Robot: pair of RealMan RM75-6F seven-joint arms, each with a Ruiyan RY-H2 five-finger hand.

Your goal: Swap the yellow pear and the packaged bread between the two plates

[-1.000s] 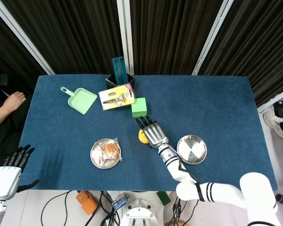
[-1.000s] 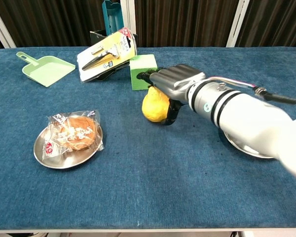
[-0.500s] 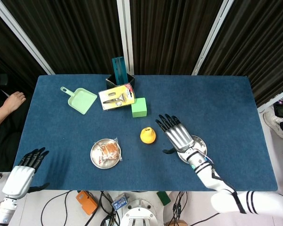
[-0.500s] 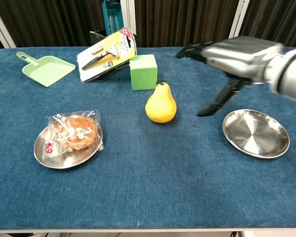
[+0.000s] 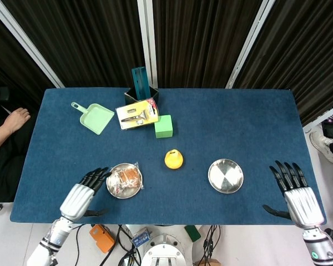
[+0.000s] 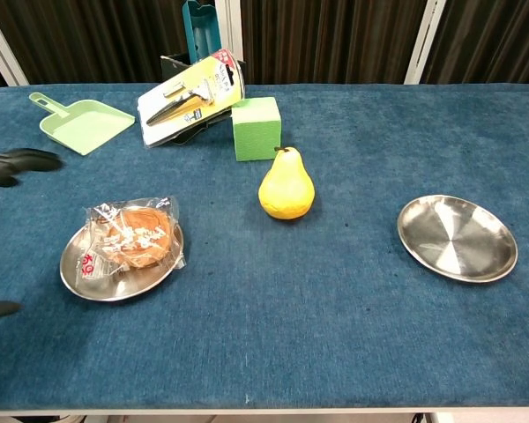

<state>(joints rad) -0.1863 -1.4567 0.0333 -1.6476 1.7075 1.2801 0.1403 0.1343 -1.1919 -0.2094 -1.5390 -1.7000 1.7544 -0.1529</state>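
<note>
**Bread pickup next: a slippery wrapper and a loose pear are the hazards**

The yellow pear (image 5: pixel 173 159) stands upright on the blue tablecloth (image 5: pixel 238 127), between the two round metal plates and touching neither. The packaged bread in its clear crinkled wrapper (image 5: pixel 126 178) lies on the left steel plate (image 5: pixel 115 190); the right steel plate (image 5: pixel 226 176) holds nothing.

The left hand (image 5: pixel 83 194) hovers just left of the bread plate, fingers apart and holding nothing. The right hand (image 5: pixel 297 197) hovers over the table's near right corner, fingers spread, also holding nothing.

Likely troubles, as I judge them: the glossy wrapper could slide out of a shallow pinch, or the fingers could catch the plate's rim and drag or tip the plate. The pear, standing free, could topple and roll if an arm brushes it. The green foam cube (image 5: pixel 164 126) just beyond it leaves little room on the far side.
</note>
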